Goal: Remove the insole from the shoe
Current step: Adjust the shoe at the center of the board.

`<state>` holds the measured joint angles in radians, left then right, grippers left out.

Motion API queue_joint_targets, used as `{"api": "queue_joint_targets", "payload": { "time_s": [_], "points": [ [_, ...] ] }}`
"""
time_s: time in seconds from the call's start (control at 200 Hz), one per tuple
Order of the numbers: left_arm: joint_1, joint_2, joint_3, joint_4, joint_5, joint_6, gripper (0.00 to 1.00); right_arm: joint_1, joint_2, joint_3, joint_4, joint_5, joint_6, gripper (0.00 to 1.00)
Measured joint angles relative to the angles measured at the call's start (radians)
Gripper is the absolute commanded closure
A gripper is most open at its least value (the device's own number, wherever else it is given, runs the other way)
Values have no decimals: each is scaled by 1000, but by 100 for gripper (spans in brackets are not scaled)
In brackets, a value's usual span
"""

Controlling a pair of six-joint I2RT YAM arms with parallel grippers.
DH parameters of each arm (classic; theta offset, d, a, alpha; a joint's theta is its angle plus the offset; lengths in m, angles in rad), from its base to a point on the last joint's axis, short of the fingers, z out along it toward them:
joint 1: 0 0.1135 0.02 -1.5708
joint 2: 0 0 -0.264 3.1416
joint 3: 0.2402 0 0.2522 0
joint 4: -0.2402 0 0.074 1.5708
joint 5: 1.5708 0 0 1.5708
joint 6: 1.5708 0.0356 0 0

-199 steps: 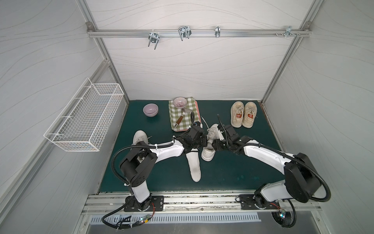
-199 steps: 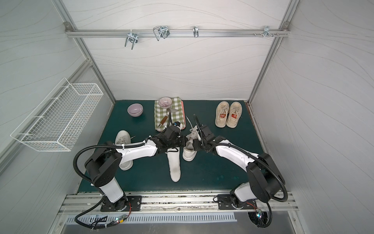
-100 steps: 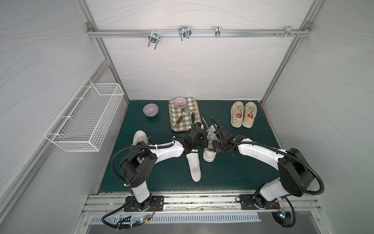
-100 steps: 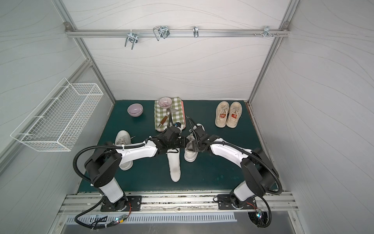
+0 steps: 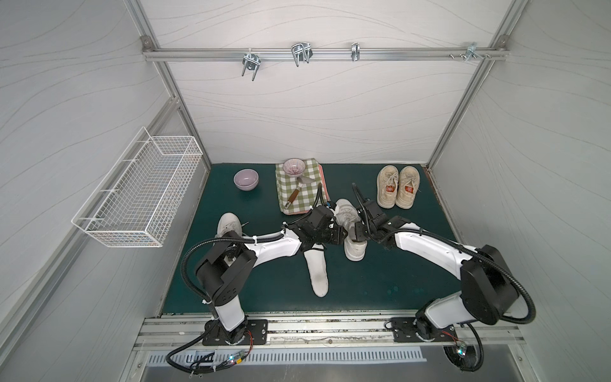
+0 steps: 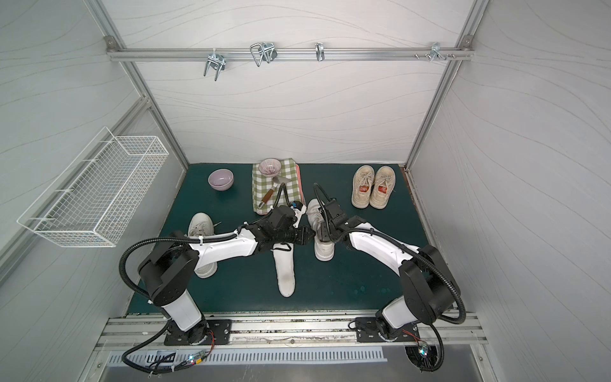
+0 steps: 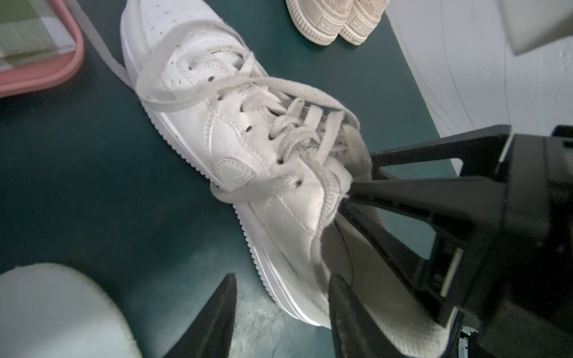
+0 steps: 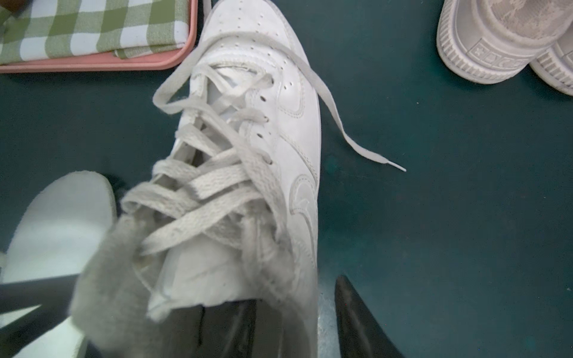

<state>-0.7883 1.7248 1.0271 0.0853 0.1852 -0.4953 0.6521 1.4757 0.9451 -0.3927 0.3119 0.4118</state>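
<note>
The white lace-up shoe point(image 5: 346, 214) stands on the green mat, its heel toward the front. The white insole point(image 5: 318, 273) lies flat on the mat just left of it, outside the shoe, also in a top view point(image 6: 286, 272). My left gripper point(image 7: 283, 279) is open over the mat beside the shoe's point(image 7: 232, 139) sole edge and touches nothing; the insole's end point(image 7: 46, 310) lies beside it. My right gripper point(image 8: 294, 294) is open astride the shoe's point(image 8: 263, 139) side wall at the collar. One finger is inside the opening and one outside, with a small gap showing.
A second white shoe point(image 5: 228, 222) sits under my left arm. A beige pair point(image 5: 396, 190) stands at the back right. A checked cloth point(image 5: 297, 195) on a pink tray carries a bowl and a spatula; a lilac bowl point(image 5: 245, 179) is left of it. A wire basket point(image 5: 139, 191) hangs on the left wall.
My left gripper has opened, and the insole stays on the mat. My right gripper has moved in over the shoe's opening and its fingers have narrowed.
</note>
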Motion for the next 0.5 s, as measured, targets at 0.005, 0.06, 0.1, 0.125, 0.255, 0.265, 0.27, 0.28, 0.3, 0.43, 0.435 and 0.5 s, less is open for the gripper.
{"api": "queue_joint_targets", "payload": {
  "time_s": [0.005,0.06,0.1,0.125,0.255,0.265,0.27,0.28,0.3,0.43,0.435,0.5],
  "points": [
    [0,0,2,-2,2,2,43,0,0,0,0,0,0,59],
    [0,8,23,-13,7,12,41,0,0,0,3,-2,0,60],
    [0,21,47,-24,8,23,40,-1,-1,0,3,-3,0,61],
    [0,29,62,-29,10,25,39,-2,-2,0,4,-4,0,61],
    [0,83,138,-59,1,40,38,-3,-2,0,12,-8,3,65],
    [0,88,143,-61,-1,41,38,-3,-3,0,12,-8,3,65],
    [0,89,144,-62,-2,42,38,-3,-3,0,12,-8,3,66],
    [0,93,149,-65,-2,43,38,-3,-3,0,13,-8,2,66],
    [0,100,158,-71,-6,44,38,-4,-3,0,13,-8,3,66],
    [0,140,189,-106,-23,51,41,-9,-6,0,18,-11,7,69],
    [0,141,190,-107,-24,51,41,-10,-6,0,18,-11,7,68],
    [0,150,195,-125,-32,54,43,-11,-8,-1,18,-13,7,69]
  ]
}}
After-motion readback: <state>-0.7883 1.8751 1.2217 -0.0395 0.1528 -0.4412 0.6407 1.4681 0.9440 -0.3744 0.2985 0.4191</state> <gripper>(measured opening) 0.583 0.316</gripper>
